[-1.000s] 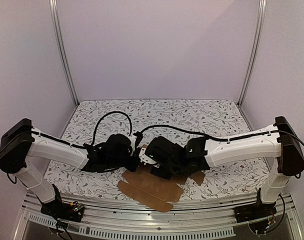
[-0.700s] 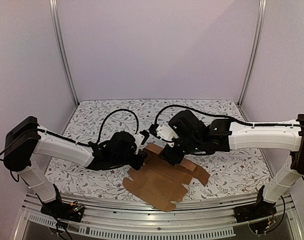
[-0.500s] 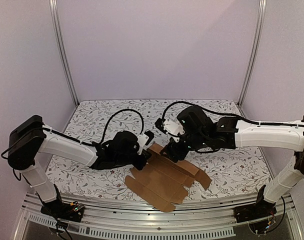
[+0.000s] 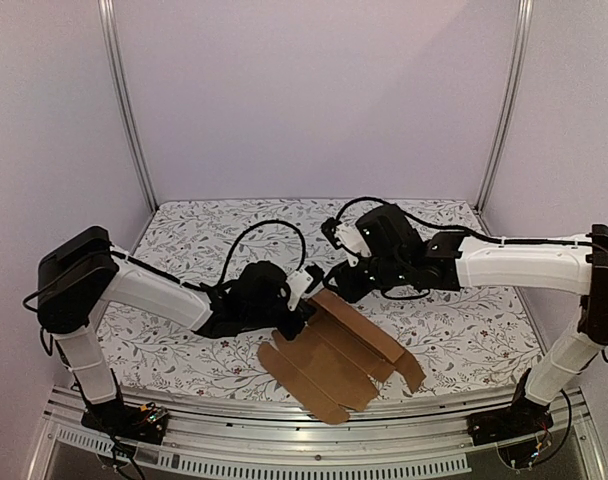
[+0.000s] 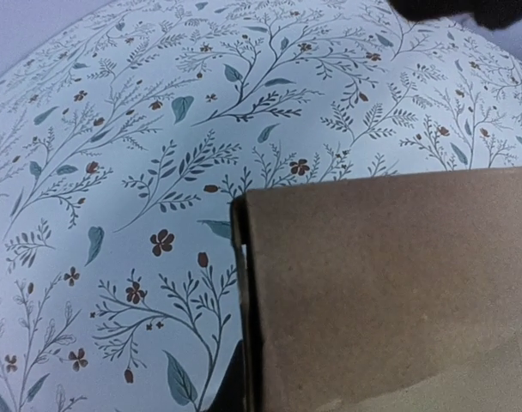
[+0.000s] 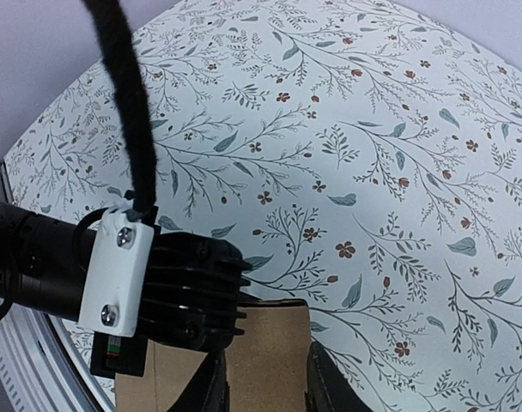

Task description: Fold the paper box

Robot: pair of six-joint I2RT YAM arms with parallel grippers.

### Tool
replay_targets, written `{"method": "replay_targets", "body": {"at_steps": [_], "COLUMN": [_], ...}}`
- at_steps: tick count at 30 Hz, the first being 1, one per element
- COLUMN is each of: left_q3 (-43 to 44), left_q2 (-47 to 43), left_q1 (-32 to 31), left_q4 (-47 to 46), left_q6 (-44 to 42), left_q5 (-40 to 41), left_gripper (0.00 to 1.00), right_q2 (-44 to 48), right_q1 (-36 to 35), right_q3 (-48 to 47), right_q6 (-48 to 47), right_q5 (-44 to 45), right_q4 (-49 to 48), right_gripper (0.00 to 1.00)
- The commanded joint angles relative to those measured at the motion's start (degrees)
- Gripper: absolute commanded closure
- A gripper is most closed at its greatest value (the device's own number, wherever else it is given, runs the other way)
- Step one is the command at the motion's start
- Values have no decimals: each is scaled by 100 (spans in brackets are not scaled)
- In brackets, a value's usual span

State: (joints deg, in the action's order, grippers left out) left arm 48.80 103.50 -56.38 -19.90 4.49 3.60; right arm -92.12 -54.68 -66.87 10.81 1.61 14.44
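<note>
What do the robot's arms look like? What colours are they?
The left arm and right arm are smooth white tubes with chunky black blocks at the joints. The left gripper and right gripper are black. A black cable loops above each one. The left gripper has ribbed sides and a small white plate with two screws.

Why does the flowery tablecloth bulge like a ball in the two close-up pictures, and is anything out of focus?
Left wrist: a wide lens bends the tablecloth; the paper box looks slightly soft. Right wrist: same bulge; the black cable near the lens looks blurred. Top external: even, soft light, faint shadows, little bending.
</note>
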Motion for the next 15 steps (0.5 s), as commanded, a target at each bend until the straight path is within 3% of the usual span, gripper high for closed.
{"method": "replay_targets", "body": {"at_steps": [1,7,15], "left_q3": [147,121,86], "left_q2": [244,387,491], "left_q1": [19,12,8], "left_q4": [-329,-559,-757], "left_q6": [-100,-38,110], "left_q5": [-234,-235,-184], "left_gripper": [100,100,100], "right_q2": [-198,-424,-651], "right_q1": [17,30,32], "right_q3": [231,361,542], "right_q6": [360,520,673], "right_q5": [79,-18,-91], "right_q4": [-614,-1010,-1390], "right_gripper": [82,100,100]}}
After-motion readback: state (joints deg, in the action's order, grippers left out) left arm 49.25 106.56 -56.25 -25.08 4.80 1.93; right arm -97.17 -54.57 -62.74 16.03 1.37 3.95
